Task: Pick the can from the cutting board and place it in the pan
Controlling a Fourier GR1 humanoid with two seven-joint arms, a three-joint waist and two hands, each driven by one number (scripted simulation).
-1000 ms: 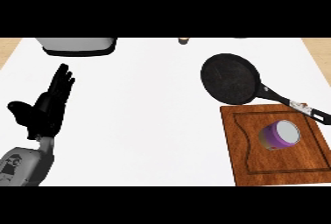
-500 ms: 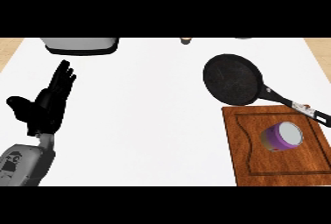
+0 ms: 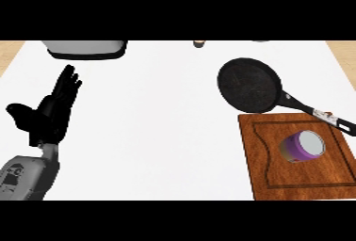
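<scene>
— Where's your can?

— You'll see the can (image 3: 303,145), purple-sided with a pale silvery end, standing upright on the cutting board (image 3: 268,160), toward its right half.

— And your pan?

— Your pan (image 3: 250,85) is black and round, sitting just beyond the board; its handle runs over the board's far right corner.
</scene>
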